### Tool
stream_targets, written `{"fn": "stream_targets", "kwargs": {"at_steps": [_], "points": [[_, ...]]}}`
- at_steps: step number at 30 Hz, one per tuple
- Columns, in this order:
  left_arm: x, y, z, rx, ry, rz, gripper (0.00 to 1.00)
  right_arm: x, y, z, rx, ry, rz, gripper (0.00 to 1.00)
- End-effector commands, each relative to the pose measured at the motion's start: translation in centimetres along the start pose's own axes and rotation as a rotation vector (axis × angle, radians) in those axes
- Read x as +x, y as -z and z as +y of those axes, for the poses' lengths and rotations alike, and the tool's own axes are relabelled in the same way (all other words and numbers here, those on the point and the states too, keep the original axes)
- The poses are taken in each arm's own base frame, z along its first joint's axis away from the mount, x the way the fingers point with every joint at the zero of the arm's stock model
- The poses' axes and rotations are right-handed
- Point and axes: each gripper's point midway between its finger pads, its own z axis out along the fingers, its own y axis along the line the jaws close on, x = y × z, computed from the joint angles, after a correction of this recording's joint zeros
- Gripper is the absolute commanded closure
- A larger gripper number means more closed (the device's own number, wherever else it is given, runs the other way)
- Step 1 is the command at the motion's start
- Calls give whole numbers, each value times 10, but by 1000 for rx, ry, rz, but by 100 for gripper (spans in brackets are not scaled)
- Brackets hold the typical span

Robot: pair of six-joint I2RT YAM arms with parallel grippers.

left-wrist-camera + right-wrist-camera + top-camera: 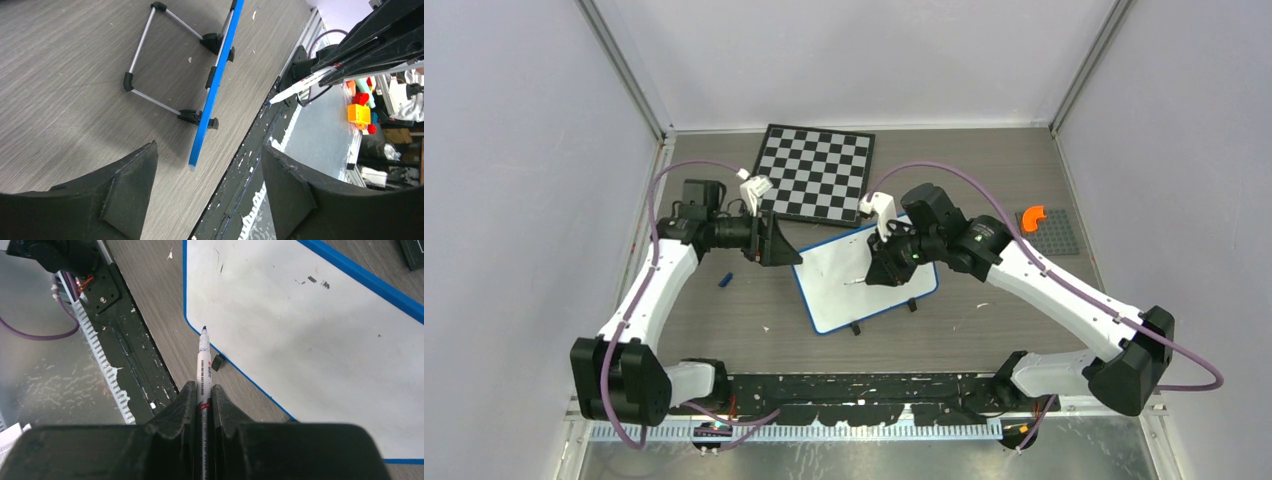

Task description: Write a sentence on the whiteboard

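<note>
The whiteboard (864, 282), blue-rimmed on small black feet, lies tilted in the middle of the table. Its white face (310, 340) carries only a few tiny dark specks, and the sentence is not visible on it. My right gripper (203, 386) is shut on a white marker (204, 360), whose blue tip hovers over the left part of the board. In the top view that right gripper (871, 272) hangs over the board. My left gripper (209, 146) is open at the board's left corner. The blue edge (215, 85) ends between the fingers (130, 195) without touching them.
A black-and-white chessboard (816, 172) lies behind the whiteboard. A small blue cap (725, 280) rests on the table to the left. An orange piece (1031, 216) sits on a grey plate (1056, 236) at the right. A black rail (854, 390) runs along the near edge.
</note>
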Motion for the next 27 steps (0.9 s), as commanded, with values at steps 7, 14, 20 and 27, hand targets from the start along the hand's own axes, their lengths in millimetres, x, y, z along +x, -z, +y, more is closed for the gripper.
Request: {"fn": "stream_targets", "kwargs": {"at_steps": [7,14,20,27], "points": [[-12,-18,-4,88,-1,28,50,-53,-17,5,63,104,-142,100],[-6,-32,-12,110,-17,60,70,-67,-16,12,51,112,-153,100],[-4,-41,-9,101,-1,74,89,-72,-16,13,49,109,-164,100],[-6,-37,-2,50,3,76,70,-73,-23,18,34,116,-155,100]]}}
